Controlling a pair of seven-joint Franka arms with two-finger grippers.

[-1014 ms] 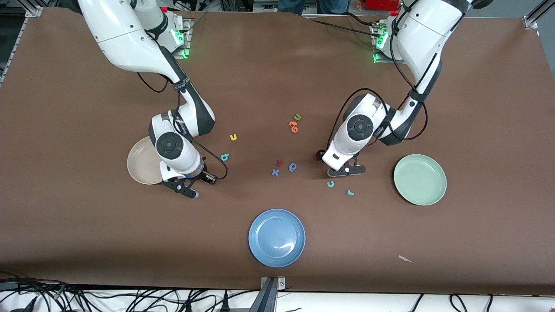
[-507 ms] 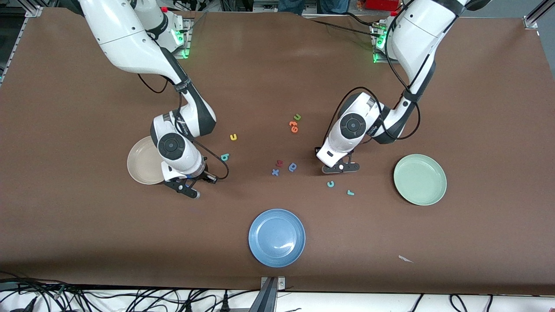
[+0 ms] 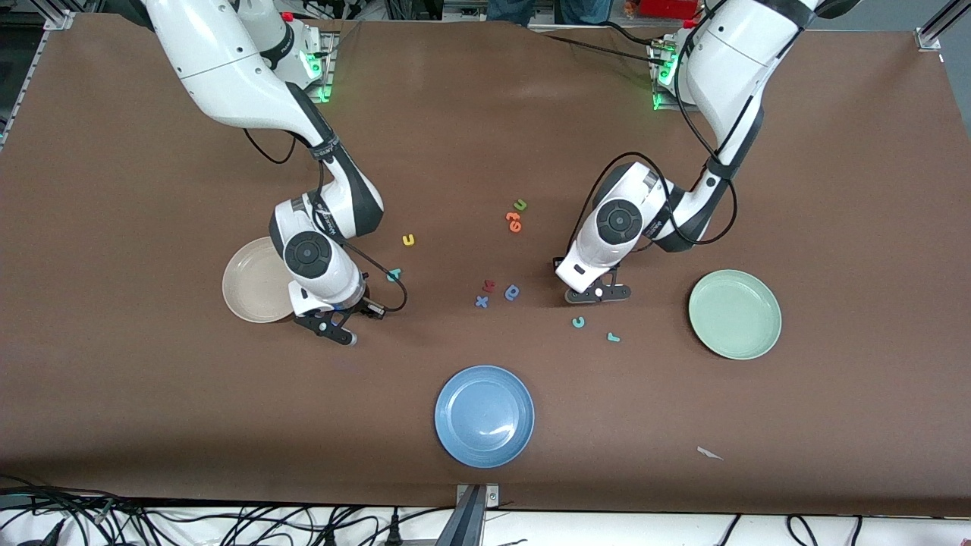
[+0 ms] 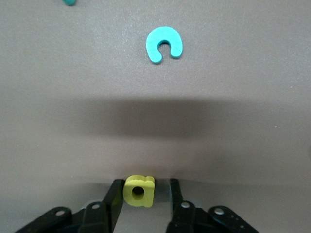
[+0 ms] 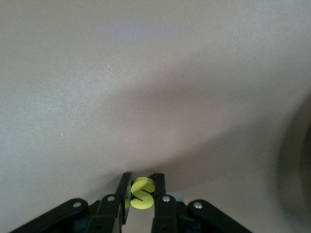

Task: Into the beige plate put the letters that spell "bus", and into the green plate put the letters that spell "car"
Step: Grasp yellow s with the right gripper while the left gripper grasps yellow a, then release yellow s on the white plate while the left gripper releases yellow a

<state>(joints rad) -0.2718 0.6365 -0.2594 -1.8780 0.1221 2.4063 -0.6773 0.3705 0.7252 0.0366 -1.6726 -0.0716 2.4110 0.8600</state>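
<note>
My right gripper (image 3: 338,332) (image 5: 142,179) is low beside the beige plate (image 3: 244,292), shut on the yellow "s" (image 5: 142,194). My left gripper (image 3: 597,294) (image 4: 145,183) is down at the table with the yellow "a" (image 4: 138,191) between its fingers. One finger touches the letter and a gap shows at the other. The teal "c" (image 3: 578,321) (image 4: 164,44) and teal "r" (image 3: 613,337) lie just nearer the camera than that gripper. The teal "b" (image 3: 394,274) and yellow "u" (image 3: 409,240) lie beside the right arm's wrist. The green plate (image 3: 734,313) holds nothing.
A blue plate (image 3: 484,415) sits near the front edge. Orange letters (image 3: 514,221) and a green "u" (image 3: 520,204) lie mid-table, with a blue round letter (image 3: 512,292), a blue "x" (image 3: 481,301) and a red letter (image 3: 489,286) nearer. A paper scrap (image 3: 708,453) lies below the green plate.
My right gripper's jaws closed on the "s" and it shifted slightly toward the table's middle. My left gripper's jaws narrowed around the "a" and it shifted slightly toward the right arm's end.
</note>
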